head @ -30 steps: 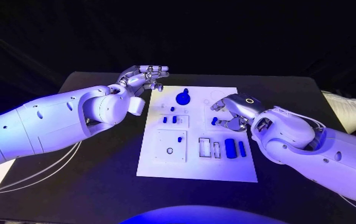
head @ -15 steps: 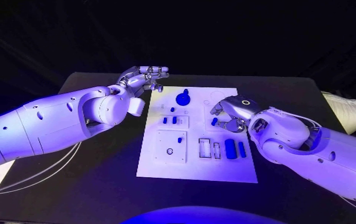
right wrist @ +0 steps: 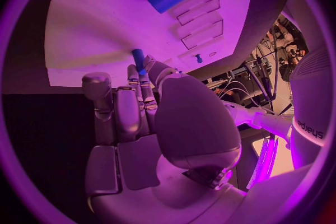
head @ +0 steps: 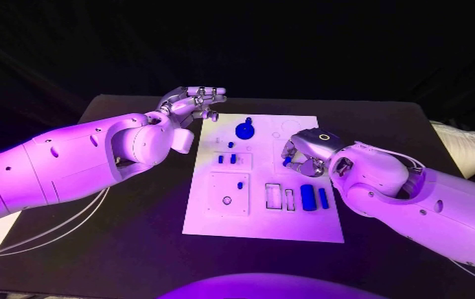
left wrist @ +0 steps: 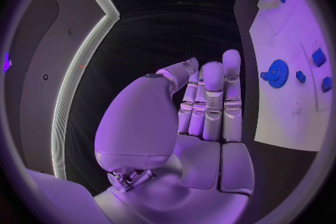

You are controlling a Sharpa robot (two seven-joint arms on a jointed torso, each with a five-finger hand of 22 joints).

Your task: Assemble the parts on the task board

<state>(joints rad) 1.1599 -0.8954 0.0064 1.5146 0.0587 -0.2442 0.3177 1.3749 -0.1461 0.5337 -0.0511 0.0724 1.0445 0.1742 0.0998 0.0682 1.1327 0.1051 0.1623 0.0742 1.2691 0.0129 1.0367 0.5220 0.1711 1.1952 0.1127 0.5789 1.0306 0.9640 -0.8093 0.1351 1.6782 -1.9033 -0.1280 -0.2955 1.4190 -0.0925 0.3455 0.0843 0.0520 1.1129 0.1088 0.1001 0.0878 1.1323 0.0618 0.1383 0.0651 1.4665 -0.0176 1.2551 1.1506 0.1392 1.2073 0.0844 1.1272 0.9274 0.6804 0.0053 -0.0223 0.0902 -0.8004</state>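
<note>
Head view — task board [head: 259, 227] bears parts [head: 307, 197].

Right hand [head: 305, 155] is creeping a bit nearer the robot over the task board [head: 297, 227], curling tighter around the little blue peg [head: 287, 162] it pinches, so less of the peg shows than a second ago.

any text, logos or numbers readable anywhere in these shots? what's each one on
"sharpa": printed running up the side of a white robot arm at the edge of the right wrist view; small and bent by the lens, so the reading is not certain.
No words or numbers can be read on the task board, on its blue parts, or on either robot hand.
</note>
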